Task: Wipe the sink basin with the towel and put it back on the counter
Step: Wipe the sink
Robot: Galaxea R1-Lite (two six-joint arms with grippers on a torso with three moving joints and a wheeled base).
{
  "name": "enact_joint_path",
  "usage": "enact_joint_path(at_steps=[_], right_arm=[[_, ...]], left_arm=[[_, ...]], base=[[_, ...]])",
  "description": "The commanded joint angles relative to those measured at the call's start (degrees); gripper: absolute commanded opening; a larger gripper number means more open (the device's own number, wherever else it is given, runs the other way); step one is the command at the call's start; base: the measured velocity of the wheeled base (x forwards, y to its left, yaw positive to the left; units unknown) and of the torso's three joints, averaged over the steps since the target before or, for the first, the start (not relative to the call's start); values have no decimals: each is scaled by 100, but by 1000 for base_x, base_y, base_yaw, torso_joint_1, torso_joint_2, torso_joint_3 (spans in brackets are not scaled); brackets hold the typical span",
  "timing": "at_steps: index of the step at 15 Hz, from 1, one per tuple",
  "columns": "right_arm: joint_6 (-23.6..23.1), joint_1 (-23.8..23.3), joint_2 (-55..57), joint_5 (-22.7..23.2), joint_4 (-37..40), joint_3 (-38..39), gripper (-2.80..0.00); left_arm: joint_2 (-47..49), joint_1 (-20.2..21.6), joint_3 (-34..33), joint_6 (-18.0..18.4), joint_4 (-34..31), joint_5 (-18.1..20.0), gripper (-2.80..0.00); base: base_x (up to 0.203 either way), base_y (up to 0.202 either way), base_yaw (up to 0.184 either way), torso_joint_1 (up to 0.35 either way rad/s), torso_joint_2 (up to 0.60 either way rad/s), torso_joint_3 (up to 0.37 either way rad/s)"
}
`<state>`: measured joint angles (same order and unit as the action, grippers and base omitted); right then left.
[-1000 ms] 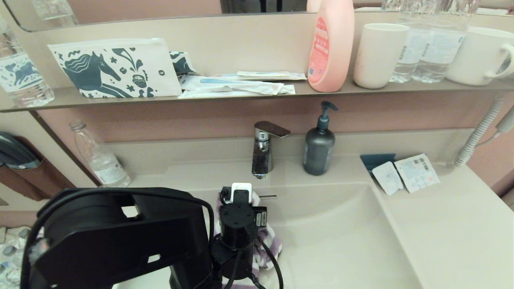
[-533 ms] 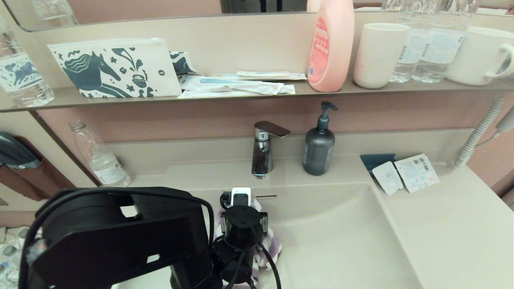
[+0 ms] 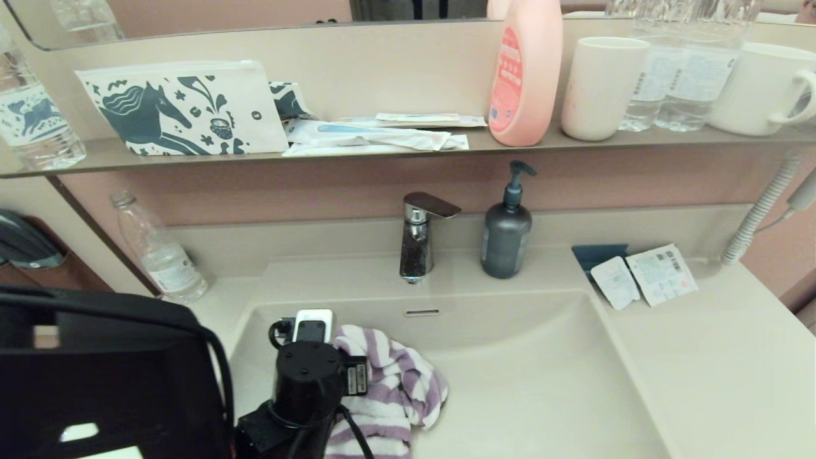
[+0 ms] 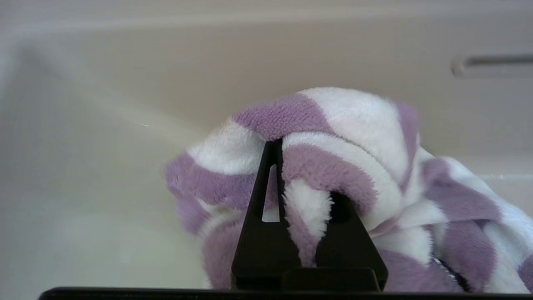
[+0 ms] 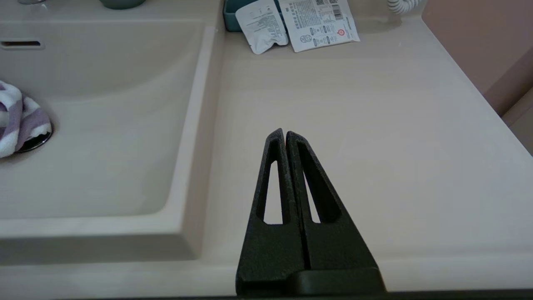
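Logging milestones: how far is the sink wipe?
Done: the left claw has picked up the towel and is shut on a fold of it, down inside the basin. In hand: wiping, with the towel bunched by the drain. Left: the rest of the wiping, then setting the towel back on the counter. The right claw is shut, idle over the counter.

No wording legible anywhere, pink bottle point(image 3: 524, 73) label on the shelf too blurred to read, two printed sachets point(image 5: 293, 23) right of the sink basin point(image 3: 542, 382) bear fine print and QR codes, unreadable
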<state>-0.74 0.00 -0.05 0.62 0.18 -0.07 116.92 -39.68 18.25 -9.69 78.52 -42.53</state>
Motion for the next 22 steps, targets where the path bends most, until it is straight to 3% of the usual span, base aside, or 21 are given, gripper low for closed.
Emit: enact_joint_path(at_steps=[1, 4, 7, 8, 10, 12, 14, 18, 22], right_arm=[[-5, 0, 5, -1, -1, 5, -280], [-5, 0, 5, 1, -1, -1, -280], [1, 0, 5, 1, -1, -1, -280], [-3, 0, 5, 0, -1, 6, -280], [-5, 0, 5, 2, -1, -1, -280], [-5, 0, 5, 4, -1, -1, -280], [4, 0, 5, 7, -1, -1, -280], [-5, 0, 5, 4, -1, 2, -280], [-5, 0, 5, 1, -1, 2, -280]], left_arm=[[-1150, 278, -457, 146, -55, -26, -280], [-2319, 986, -585, 455, -740, 102, -280], [-3212, 2298, 12, 555, -2355, 106, -280], [-3624, 2448, 187, 590, -2967, 150, -280], [-4601, 2583, 606, 662, -4543, 354, -280], [-5255, 2654, 1518, 698, -6285, 499, -280], [-5550, 2769, 2307, 663, -7484, 587, -280], [-5689, 2839, 2985, 646, -8450, 628, -280], [-5611, 2959, 3732, 666, -9027, 695, -280]], base=[[0, 0, 0, 0, 0, 0], [0, 0, 0, 0, 0, 0], [0, 0, 0, 0, 0, 0], [0, 0, 0, 0, 0, 0], [0, 0, 0, 0, 0, 0], [0, 0, 0, 0, 0, 0], [0, 0, 0, 0, 0, 0], [0, 0, 0, 0, 0, 0], [0, 0, 0, 0, 0, 0]])
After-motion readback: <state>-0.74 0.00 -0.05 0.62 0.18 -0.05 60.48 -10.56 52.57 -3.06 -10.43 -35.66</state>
